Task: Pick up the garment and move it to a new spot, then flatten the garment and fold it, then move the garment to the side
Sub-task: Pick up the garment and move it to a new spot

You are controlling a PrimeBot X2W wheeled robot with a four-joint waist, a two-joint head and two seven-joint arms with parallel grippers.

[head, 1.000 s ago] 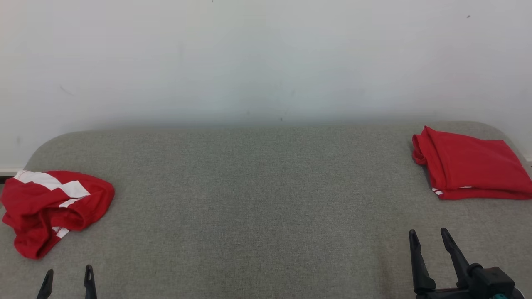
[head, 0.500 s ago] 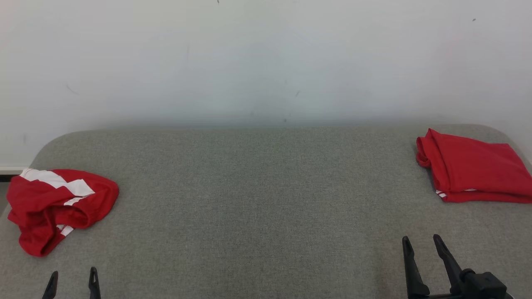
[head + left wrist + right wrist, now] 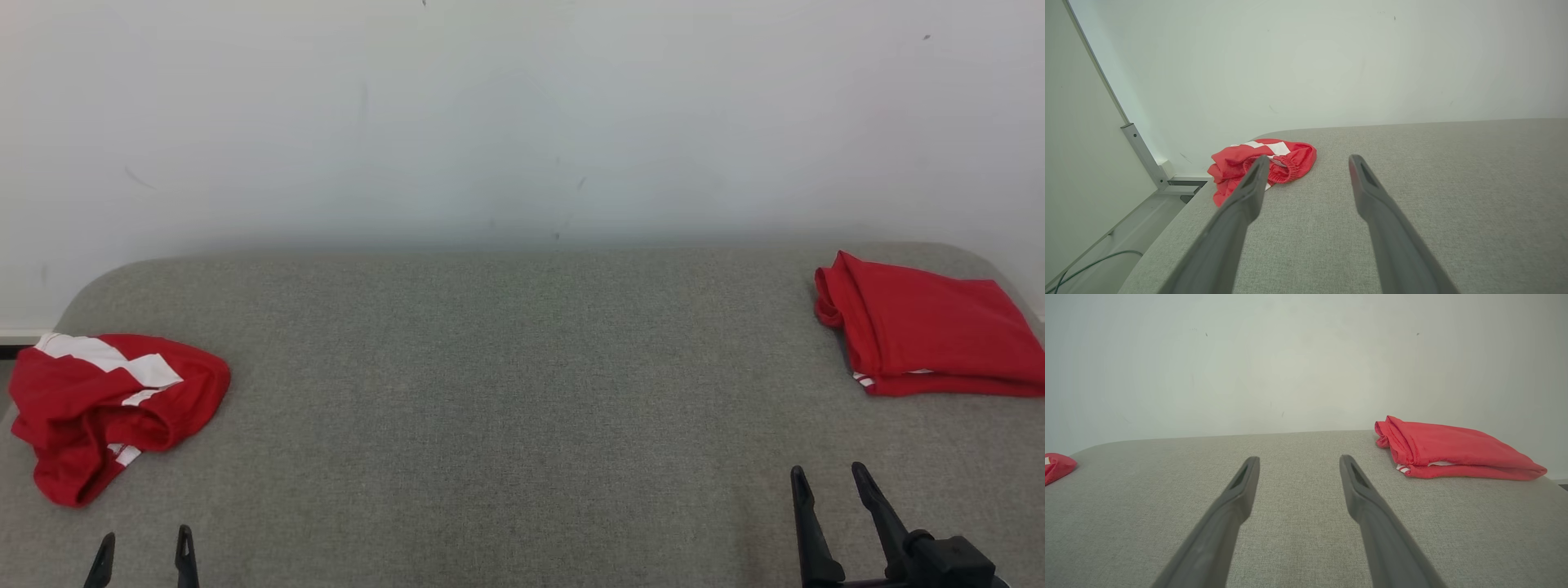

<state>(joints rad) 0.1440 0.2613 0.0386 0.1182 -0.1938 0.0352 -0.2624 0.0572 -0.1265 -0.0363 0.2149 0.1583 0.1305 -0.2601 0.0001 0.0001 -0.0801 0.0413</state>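
A crumpled red garment with white stripes (image 3: 110,408) lies at the left edge of the grey fabric table (image 3: 506,376); the left wrist view shows this garment (image 3: 1261,165) ahead and to the left of the fingers. My left gripper (image 3: 144,543) stands open just in front of it, nothing between its fingers. A folded red garment (image 3: 922,327) rests flat at the far right corner, also seen folded (image 3: 1453,449) in the right wrist view. My right gripper (image 3: 829,482) is open near the front right, apart from it and empty.
A pale wall (image 3: 522,122) rises right behind the table. Off the table's left edge there is a metal frame post (image 3: 1143,155) and a floor with a cable (image 3: 1094,261).
The head camera has shifted slightly. The right gripper has stayed essentially in place. Both garments lie where they were.
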